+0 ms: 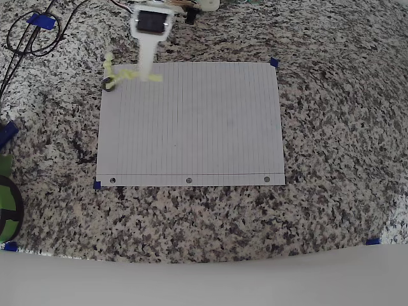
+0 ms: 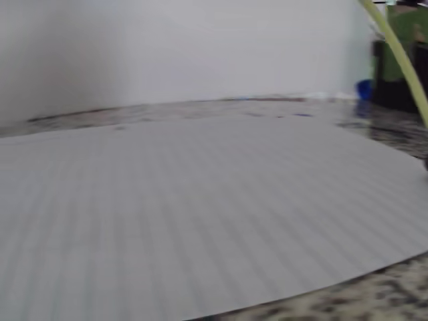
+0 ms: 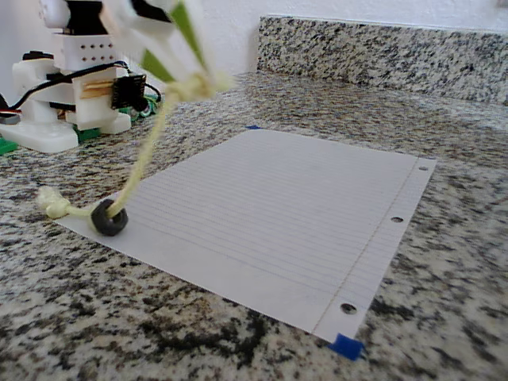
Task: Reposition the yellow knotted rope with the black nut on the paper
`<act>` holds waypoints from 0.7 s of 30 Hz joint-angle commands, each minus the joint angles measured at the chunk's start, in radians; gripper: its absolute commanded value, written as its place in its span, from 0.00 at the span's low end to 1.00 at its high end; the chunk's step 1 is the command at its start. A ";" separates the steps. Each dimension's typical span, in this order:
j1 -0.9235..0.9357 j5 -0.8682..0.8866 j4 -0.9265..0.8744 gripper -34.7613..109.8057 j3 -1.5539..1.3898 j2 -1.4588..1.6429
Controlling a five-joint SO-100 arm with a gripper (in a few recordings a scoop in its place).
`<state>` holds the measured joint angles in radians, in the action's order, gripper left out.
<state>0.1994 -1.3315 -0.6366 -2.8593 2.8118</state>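
We find the gripper (image 3: 186,75) clamped on the yellow knotted rope (image 3: 143,163), which slants down toward lower left to the black nut (image 3: 109,217) at the paper (image 3: 286,206) edge.

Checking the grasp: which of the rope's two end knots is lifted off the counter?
The knot pinched at the end effector is raised; the yellow knotted rope slants down through the black nut to its other knot, lying on the counter beside the paper.

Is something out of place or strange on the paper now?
Yes. The rope is half lifted: the gripper holds one knotted end in the air, while the nut sits at the paper's corner edge and the other knot lies off the sheet.
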 commanded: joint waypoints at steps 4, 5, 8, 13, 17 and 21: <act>-0.167 0.012 0.135 0.24 -0.071 0.020; -0.196 0.012 0.163 0.24 -0.089 0.020; -0.281 0.012 0.230 0.24 -0.140 0.021; -0.393 0.012 0.265 0.24 -0.204 0.049; -0.445 0.035 0.218 0.24 -0.259 0.104; -0.485 0.066 0.107 0.24 -0.264 0.126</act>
<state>-0.2577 -1.2839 -0.4740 -3.1263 2.9161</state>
